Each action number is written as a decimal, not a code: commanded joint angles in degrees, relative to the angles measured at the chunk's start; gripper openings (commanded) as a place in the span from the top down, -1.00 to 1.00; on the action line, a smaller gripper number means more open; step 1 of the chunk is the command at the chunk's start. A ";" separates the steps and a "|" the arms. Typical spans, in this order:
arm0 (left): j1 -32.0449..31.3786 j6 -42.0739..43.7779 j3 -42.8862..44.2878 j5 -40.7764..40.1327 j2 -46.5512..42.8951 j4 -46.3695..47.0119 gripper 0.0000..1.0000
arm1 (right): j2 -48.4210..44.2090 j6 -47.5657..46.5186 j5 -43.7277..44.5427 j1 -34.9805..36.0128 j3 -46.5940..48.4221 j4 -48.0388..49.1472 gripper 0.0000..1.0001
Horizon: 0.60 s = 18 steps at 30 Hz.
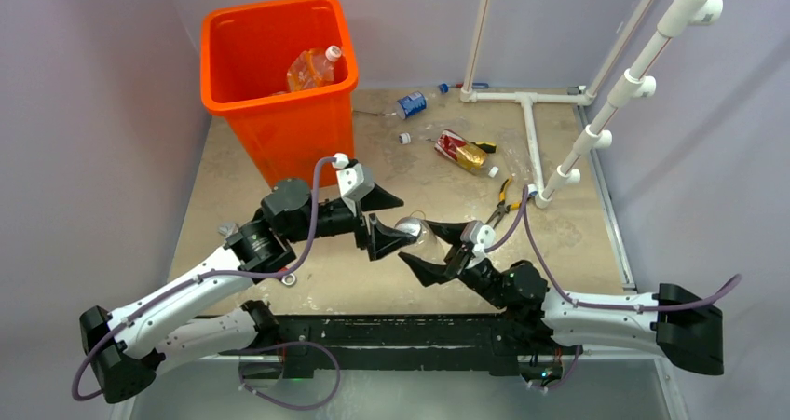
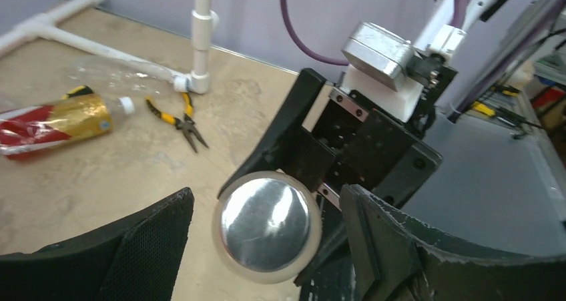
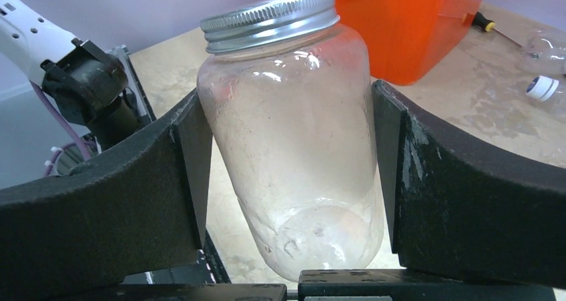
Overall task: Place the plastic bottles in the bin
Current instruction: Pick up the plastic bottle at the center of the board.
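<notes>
From above, the right arm's fingers (image 1: 421, 269) are clamping a clear wide jar with a silver screw lid (image 1: 410, 226) over the beige worktop (image 1: 391, 285). Its lid end is pointing at the left arm's fingers (image 1: 380, 198), which are standing apart around it. The tall orange plastic bin (image 1: 289, 136) is sitting beyond the left arm, the nearer arm to it, with an orange-tinted plastic bottle (image 1: 312, 69) inside.

From the left wrist, the lid is facing the camera between spread fingers, seemingly touching neither.

From the right wrist, both fingers are pressing the jar's sides, and its long axis is running out from the palm.
</notes>
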 commanded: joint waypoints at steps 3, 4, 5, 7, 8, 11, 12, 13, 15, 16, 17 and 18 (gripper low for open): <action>0.64 -7.10 1.05 11.34 0.64 4.20 -0.64 | -0.50 -3.78 -0.89 0.09 0.81 4.43 0.36; 1.07 -8.16 1.19 12.29 1.31 4.76 -0.63 | -0.95 -3.77 -0.77 0.11 0.98 3.68 0.37; 1.68 -9.55 1.21 13.25 2.11 5.35 -0.62 | -1.43 -3.84 -0.68 0.09 1.10 2.96 0.37; 3.23 -13.21 0.74 15.89 3.40 8.36 -0.61 | -2.39 -3.85 -0.27 0.16 1.17 1.68 0.37; 3.87 -15.39 0.17 17.57 3.79 10.61 -0.61 | -2.84 -3.81 0.07 0.15 1.14 1.14 0.37; 4.68 -17.22 -0.87 18.15 4.13 12.75 -0.69 | -4.23 -3.28 0.82 0.13 0.88 0.17 0.34; 4.85 -16.65 -0.96 17.30 3.94 11.79 -0.70 | -4.60 -3.10 0.83 0.17 0.80 -0.11 0.33; 5.02 -15.93 -0.95 16.01 3.59 11.07 -0.71 | -4.85 -2.92 0.82 0.18 0.78 -0.40 0.33; 5.48 -14.50 -0.97 13.44 2.80 9.99 -0.72 | -5.04 -2.64 0.67 0.18 0.78 -0.80 0.33; 5.59 -13.59 -0.78 11.90 2.55 9.15 -0.72 | -5.10 -2.47 0.60 0.18 0.76 -0.79 0.33; 5.61 -12.44 -0.21 10.53 2.48 7.87 -0.72 | -5.04 -2.29 0.48 0.18 0.70 -0.83 0.33; 5.61 -10.54 0.22 9.10 2.61 6.41 -0.72 | -4.98 -2.12 0.45 0.18 0.63 -0.82 0.33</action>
